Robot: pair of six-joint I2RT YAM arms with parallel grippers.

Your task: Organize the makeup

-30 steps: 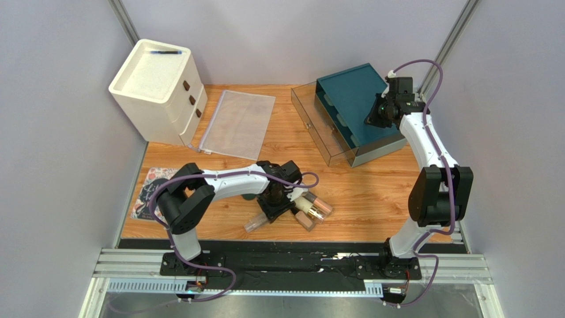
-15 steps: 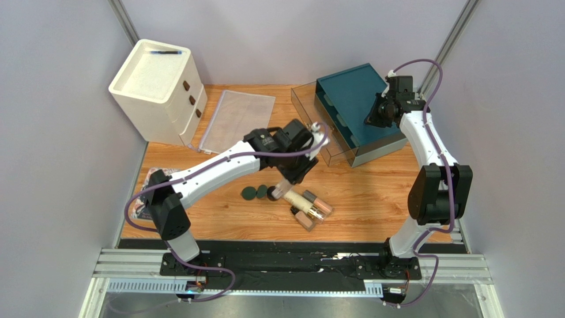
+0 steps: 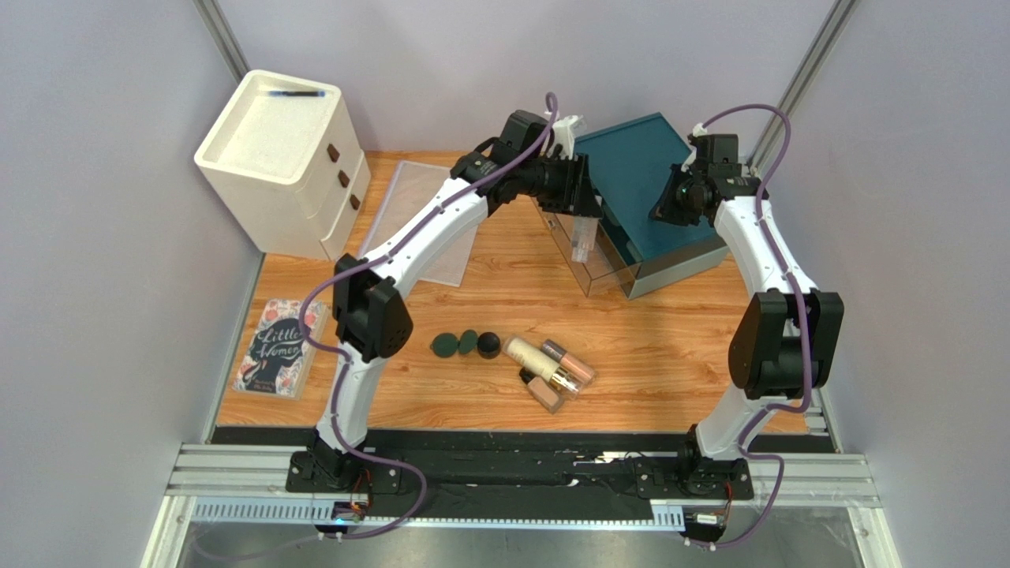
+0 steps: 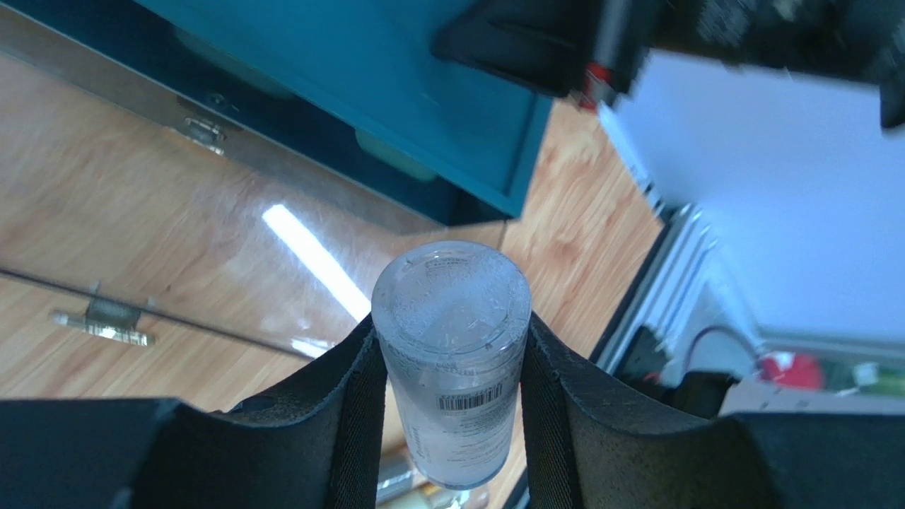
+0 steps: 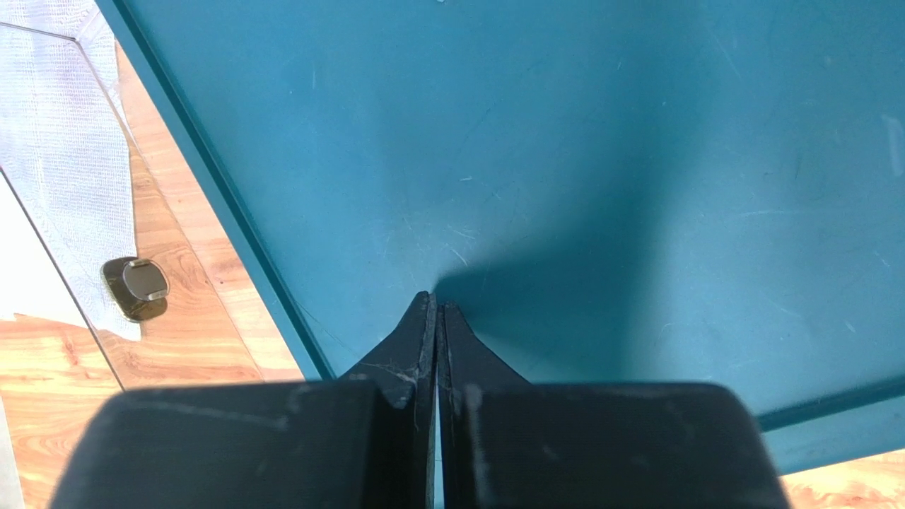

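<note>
My left gripper (image 3: 581, 225) is shut on a clear frosted bottle (image 4: 451, 350) with a barcode label, held above the open clear drawer (image 3: 567, 243) of the teal organizer box (image 3: 634, 178); the bottle also shows in the top view (image 3: 582, 243). Three dark round puffs (image 3: 466, 344) lie in a row on the wooden table. Beside them lie a cream tube (image 3: 531, 359) and pinkish-beige tubes (image 3: 569, 365). My right gripper (image 5: 438, 308) is shut and empty, its tips on the teal box's top (image 5: 637, 159); it shows in the top view (image 3: 666, 211) too.
A cream drawer cabinet (image 3: 285, 160) stands at the back left. A clear zip pouch (image 3: 421, 219) lies flat next to it. An illustrated book (image 3: 275, 347) lies at the left edge. Grey walls close in both sides.
My left arm lifted the clear bottle from the pile of makeup and swung it back and right to above the open clear drawer. The right arm has stayed on the teal box.
</note>
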